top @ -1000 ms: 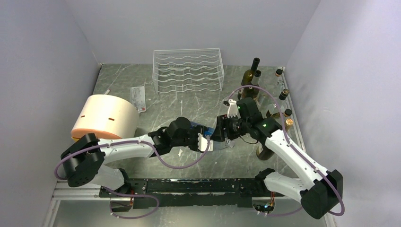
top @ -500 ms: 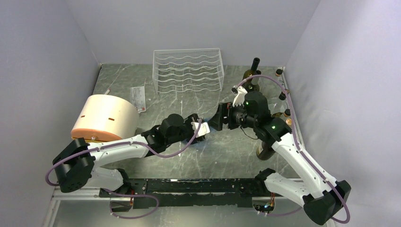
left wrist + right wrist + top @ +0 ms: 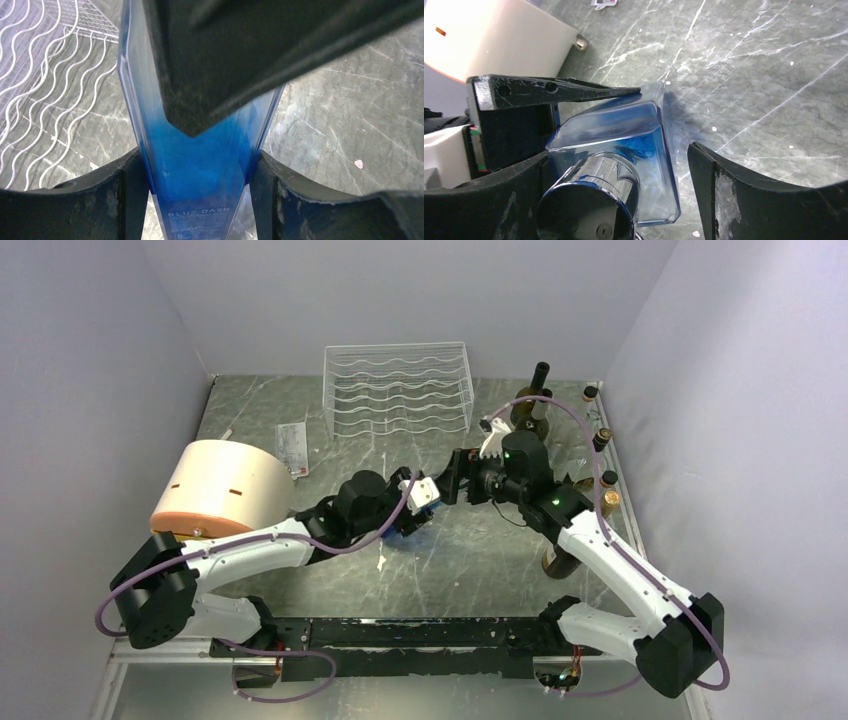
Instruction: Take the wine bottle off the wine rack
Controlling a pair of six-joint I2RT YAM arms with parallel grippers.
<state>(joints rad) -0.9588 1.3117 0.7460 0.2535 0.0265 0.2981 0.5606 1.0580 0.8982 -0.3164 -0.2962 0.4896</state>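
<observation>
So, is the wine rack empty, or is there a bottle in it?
Empty: in the top view the wine rack shows only bare wavy wires, no bottle.

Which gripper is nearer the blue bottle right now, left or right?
Left. The left gripper is shut on the blue bottle, gripping both sides of its body. The right gripper stands open around the chrome cap end, one finger clearly off the glass.

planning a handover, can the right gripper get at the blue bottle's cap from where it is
Probably yes: the right gripper stands open around the silver cap, nothing between them, and the left gripper clamps the blue bottle lower down, leaving the cap end free.
</observation>
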